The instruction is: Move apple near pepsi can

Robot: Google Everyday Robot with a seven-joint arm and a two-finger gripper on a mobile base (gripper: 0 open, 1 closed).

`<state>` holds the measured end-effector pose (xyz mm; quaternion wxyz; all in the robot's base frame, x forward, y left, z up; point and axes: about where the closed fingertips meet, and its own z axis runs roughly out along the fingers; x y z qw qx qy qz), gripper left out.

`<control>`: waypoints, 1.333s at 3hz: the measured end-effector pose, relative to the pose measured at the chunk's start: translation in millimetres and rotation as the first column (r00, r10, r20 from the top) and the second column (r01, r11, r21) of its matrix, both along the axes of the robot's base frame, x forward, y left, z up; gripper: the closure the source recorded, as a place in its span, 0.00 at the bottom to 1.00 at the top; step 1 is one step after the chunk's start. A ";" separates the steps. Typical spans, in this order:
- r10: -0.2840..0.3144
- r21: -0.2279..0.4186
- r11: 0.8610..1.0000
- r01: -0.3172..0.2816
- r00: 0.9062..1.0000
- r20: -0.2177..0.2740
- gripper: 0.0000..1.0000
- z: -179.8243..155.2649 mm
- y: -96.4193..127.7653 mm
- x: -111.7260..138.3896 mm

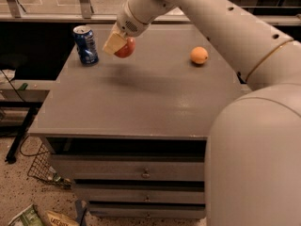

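Cream-padded gripper (pixel 117 44), upper left of frame, is clamped on the round red apple (pixel 127 48). It's probably just above the grey table (pixel 141 102), near the upright blue pepsi can (pixel 86 44) to its left.

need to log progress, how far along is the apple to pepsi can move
Done: the gripper holds the apple in its jaws, above the table. In hand: it hangs close beside the pepsi can. Left: set the apple down there and release.
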<state>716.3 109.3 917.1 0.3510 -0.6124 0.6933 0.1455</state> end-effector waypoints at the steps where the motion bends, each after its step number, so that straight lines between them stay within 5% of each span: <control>1: 0.013 -0.023 1.000 -0.014 0.999 -0.052 1.00 -22.5 21.9 12.0; 3: 0.003 -0.034 0.999 -0.008 0.990 -0.141 0.98 -62.0 35.9 33.0; 4: -0.005 -0.028 1.000 0.001 0.988 -0.153 0.74 -66.5 36.7 36.4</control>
